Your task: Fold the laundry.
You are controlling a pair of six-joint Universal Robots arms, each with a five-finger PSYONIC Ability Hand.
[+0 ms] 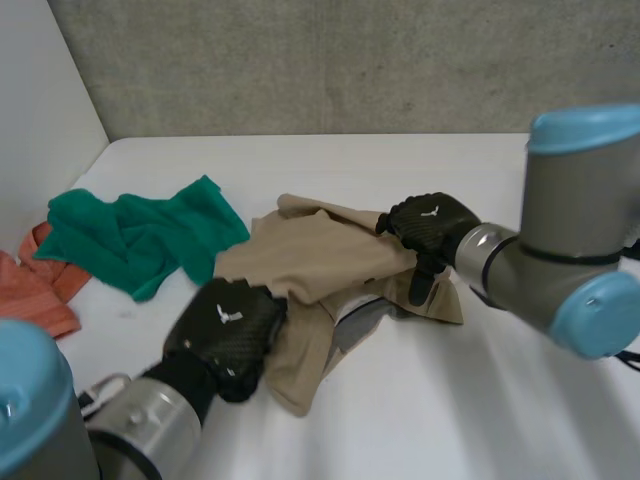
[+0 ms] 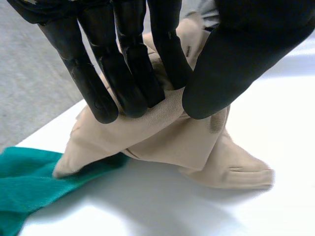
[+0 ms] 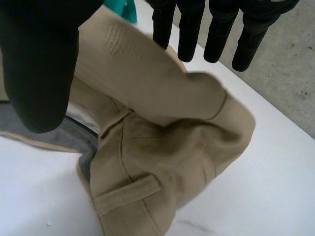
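Observation:
A crumpled pair of beige trousers [image 1: 320, 270] lies in the middle of the white table [image 1: 480, 400], its grey lining showing near the waistband. My left hand [image 1: 225, 335] is at the near left edge of the trousers, with fingers and thumb pinching a fold of the beige cloth [image 2: 167, 123]. My right hand [image 1: 430, 228] hovers over the far right part of the trousers [image 3: 162, 142], by the waistband with its belt loop. Its fingers [image 3: 216, 34] are straight and spread, and they hold nothing.
A green cloth [image 1: 140, 235] lies bunched left of the trousers, and it touches them beside my left hand [image 2: 29, 182]. An orange cloth [image 1: 35, 285] sits at the table's left edge. A wall runs along the far side.

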